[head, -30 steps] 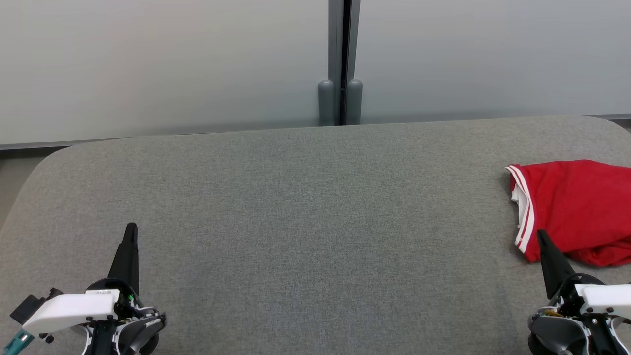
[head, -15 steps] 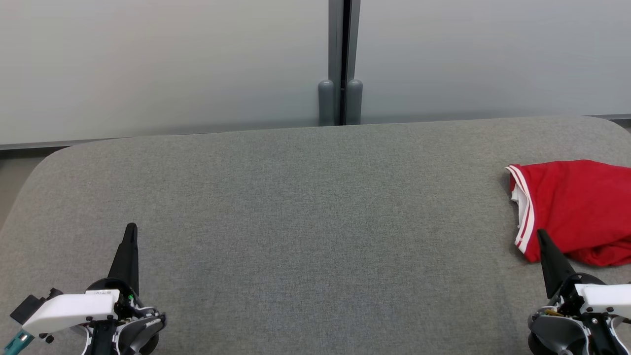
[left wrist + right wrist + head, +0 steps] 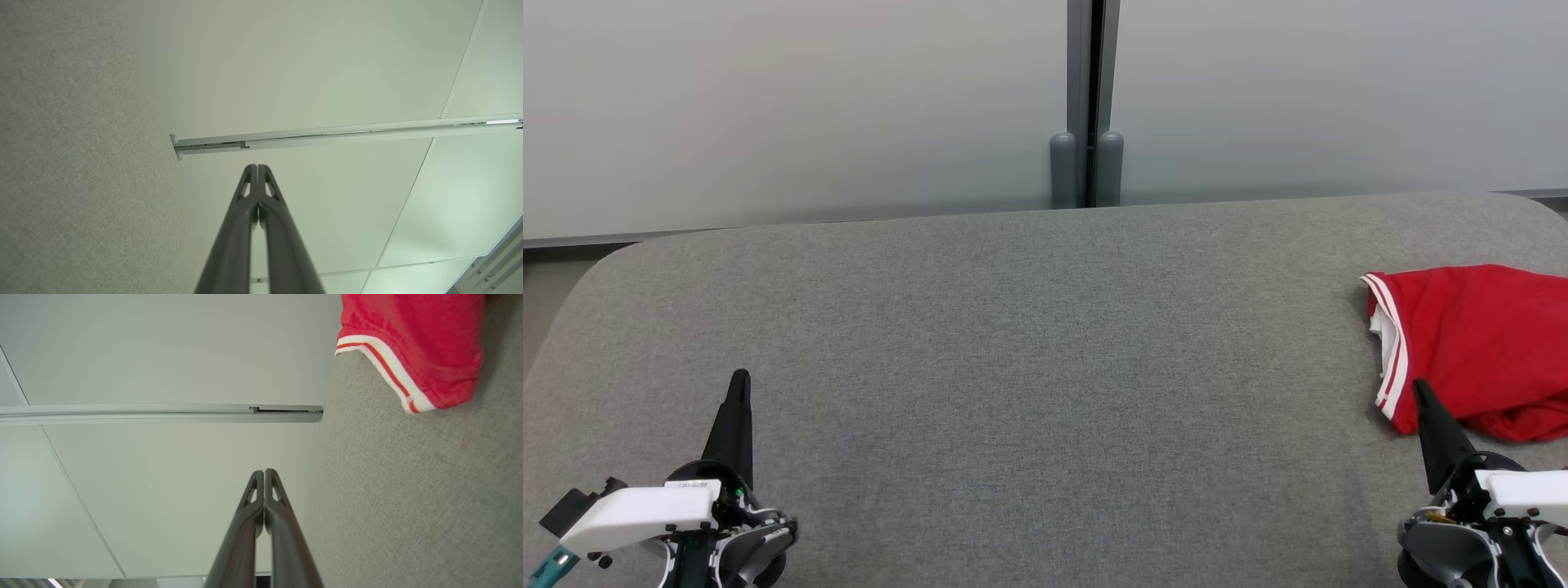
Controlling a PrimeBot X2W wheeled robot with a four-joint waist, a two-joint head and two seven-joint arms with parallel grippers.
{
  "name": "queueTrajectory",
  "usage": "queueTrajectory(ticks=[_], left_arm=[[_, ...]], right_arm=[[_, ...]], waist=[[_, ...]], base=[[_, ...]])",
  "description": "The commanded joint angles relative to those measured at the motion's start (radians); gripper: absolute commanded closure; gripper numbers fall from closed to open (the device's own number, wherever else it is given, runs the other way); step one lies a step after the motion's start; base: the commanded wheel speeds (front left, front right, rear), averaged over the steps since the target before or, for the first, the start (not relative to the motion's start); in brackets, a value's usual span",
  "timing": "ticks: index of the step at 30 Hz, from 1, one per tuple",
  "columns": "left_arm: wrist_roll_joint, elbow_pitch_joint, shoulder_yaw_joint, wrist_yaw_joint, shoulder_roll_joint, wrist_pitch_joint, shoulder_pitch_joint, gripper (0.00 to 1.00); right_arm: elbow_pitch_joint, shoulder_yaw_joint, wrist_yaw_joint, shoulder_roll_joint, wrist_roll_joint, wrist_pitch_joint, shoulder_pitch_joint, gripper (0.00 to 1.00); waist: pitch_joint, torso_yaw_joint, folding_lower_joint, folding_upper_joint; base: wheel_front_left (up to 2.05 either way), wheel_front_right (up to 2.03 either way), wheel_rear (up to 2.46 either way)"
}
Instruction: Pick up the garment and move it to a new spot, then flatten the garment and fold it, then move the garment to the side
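the left gripper (image 3: pixel 739 380) and right gripper (image 3: pixel 1419 389) are built of long dark tapered fingers (image 3: pixel 239 232) and white housings (image 3: pixel 637 508).

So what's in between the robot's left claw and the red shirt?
Nothing but bare grey cushion. In the head view, the stretch from the left gripper across to the red garment holds no other thing.

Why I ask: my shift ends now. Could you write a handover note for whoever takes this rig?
Left pincer: shut, empty, over the near left of the grey table.
Right pincer: shut, empty, tip beside the near edge of the red garment.
Garment: rumpled at the table's right side, partly out of the head view.
Done: nothing evident.
Left: likely everything: pick up, move, flatten, fold, set aside.
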Motion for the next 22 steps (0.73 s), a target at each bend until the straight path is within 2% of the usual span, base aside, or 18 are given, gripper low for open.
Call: queueTrajectory(ticks=[1,22], left_arm=[[-0.001,-0.003,0.004,-0.004,0.006,0.003,-0.011,1.00],[-0.001,-0.003,0.004,-0.004,0.006,0.003,-0.011,1.00]], right_arm=[[0.002,-0.001,0.000,-0.009,0.002,0.004,-0.005,1.00],[0.002,-0.001,0.000,-0.009,0.002,0.004,-0.005,1.00]], waist=[[0.000,0.000,0.0000,0.0000],[0.000,0.000,0.0000,0.0000]], base=[[0.00,0.00,0.00],[0.00,0.00,0.00]])
